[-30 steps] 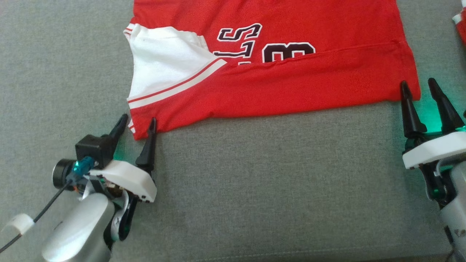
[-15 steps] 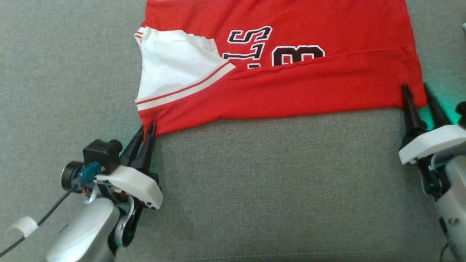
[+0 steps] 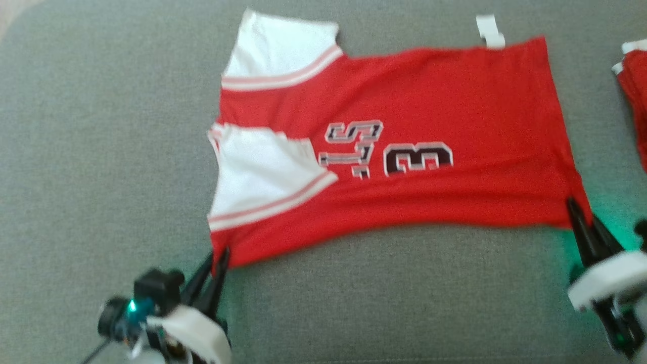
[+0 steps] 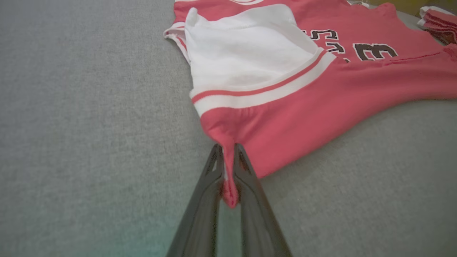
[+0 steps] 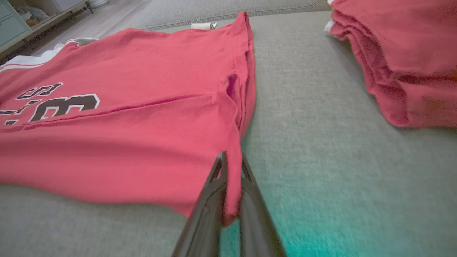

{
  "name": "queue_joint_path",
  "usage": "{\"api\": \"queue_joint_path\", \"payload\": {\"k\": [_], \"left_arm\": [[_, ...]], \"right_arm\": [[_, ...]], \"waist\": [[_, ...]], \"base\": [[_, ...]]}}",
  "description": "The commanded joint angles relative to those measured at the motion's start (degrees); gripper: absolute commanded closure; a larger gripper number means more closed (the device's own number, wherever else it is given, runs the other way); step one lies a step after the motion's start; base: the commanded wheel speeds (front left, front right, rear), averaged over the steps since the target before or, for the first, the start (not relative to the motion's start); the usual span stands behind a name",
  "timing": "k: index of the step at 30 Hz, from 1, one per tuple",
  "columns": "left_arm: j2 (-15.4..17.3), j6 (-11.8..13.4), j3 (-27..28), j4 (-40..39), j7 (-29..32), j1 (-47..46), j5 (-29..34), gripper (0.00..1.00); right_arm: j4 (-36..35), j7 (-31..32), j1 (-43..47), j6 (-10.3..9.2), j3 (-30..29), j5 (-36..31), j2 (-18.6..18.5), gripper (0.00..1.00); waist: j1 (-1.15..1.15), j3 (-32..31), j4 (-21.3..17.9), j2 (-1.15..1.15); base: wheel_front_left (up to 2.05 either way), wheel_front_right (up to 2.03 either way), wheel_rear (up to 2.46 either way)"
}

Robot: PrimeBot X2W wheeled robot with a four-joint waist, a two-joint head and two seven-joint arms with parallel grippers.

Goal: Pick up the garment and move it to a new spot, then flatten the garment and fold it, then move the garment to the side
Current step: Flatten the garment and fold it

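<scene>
The garment (image 3: 404, 111) is a red jersey with white sleeves and dark lettering, lying flat on the grey cushion, its near long edge folded over. My left gripper (image 3: 218, 254) is shut on its near left corner, and red cloth is pinched between the fingers (image 4: 246, 178) in the left wrist view, the garment (image 4: 285, 117) spreading away beyond them. My right gripper (image 3: 581, 212) is shut on the near right corner. In the right wrist view the hem of the garment (image 5: 125, 121) runs down between that gripper's (image 5: 232, 159) two dark fingers.
A pile of other red clothing (image 3: 634, 86) lies at the right edge of the grey cushion (image 3: 394, 303), seen close as red clothing (image 5: 400, 60) in the right wrist view. A small white tag (image 3: 489, 30) sits at the garment's far edge. Floor and furniture (image 5: 32, 18) lie beyond the cushion.
Both grippers have closed on the near corners, the left first, the right after it. They have pulled the garment nearer me, so the whole garment and its far sleeve now show.
</scene>
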Motion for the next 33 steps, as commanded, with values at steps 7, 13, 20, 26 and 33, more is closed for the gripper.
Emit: {"api": "queue_joint_path", "payload": {"k": [7, 13, 20, 26, 33], "left_arm": [[4.9, 3.3, 1.4, -7.2, -1.4, 6.5, 0.3, 1.0], [6.3, 2.4, 0.3, -8.1, 0.3, 6.9, 0.3, 1.0], [5.9, 0.8, 0.5, -7.6, 1.4, 4.2, -0.7, 0.0], [11.1, -2.1, 3.3, -11.1, 5.0, -6.6, 2.1, 0.0], [11.5, -15.0, 3.5, -7.3, 22.0, -35.6, 1.5, 0.0]], "right_arm": [[-7.5, -1.2, 13.7, -0.04, -4.4, 2.0, -5.2, 1.0], [-11.1, -0.1, 18.7, -0.04, -6.8, 0.9, -3.8, 1.0], [-13.8, -0.2, 18.0, -0.04, -10.4, -1.9, -2.2, 0.0], [-17.9, -0.7, 16.4, -0.04, -13.9, -4.8, -1.4, 0.0], [-23.9, 1.1, 11.0, -0.04, -14.1, -8.7, 0.6, 0.0]], "waist": [[0.01, -2.4, 0.8, 0.0], [0.01, -1.8, 0.6, 0.0], [0.01, -1.1, -0.1, 0.0], [0.01, 1.4, -0.8, 0.0], [0.01, 8.3, -3.8, 0.0]], "base": [[0.0, 0.0, 0.0], [0.0, 0.0, 0.0], [0.0, 0.0, 0.0], [0.0, 0.0, 0.0], [0.0, 0.0, 0.0]]}}
